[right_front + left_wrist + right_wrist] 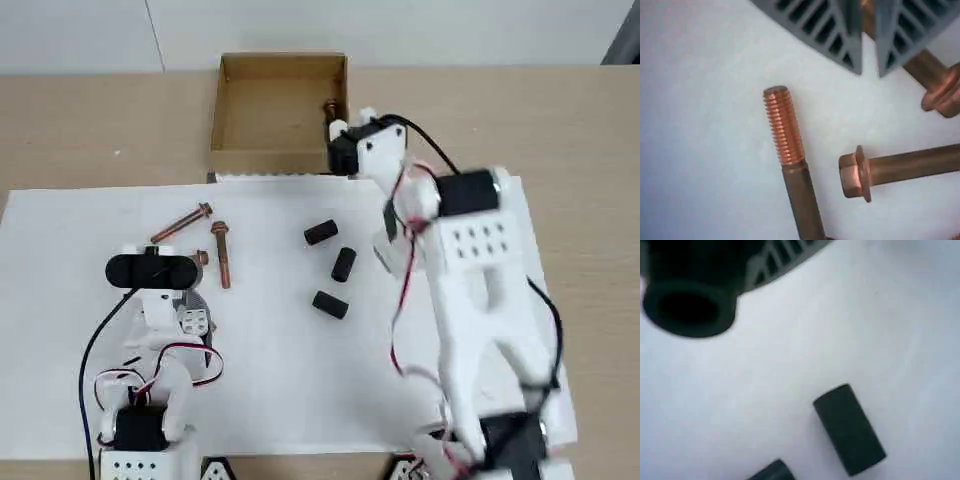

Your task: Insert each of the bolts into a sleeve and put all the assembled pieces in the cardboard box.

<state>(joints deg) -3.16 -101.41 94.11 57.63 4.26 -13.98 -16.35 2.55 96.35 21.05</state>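
Bolts [221, 256] lie on white paper [270, 380]; right gripper [338, 128] clamps a sleeve [690, 307]; left gripper [868, 57] grip unclear.

Cardboard box [232, 110] is at the far side of the table [80, 130], just past the far edge of the sheet [280, 390]. On the sheet: four bolts [221, 255] left, close together, one right at my left gripper [869, 70]; three loose sleeves [344, 264] mid-sheet, to their right, apart from them. My right gripper [338, 128] is at the box's right wall with a fourth sleeve [690, 305] in it.
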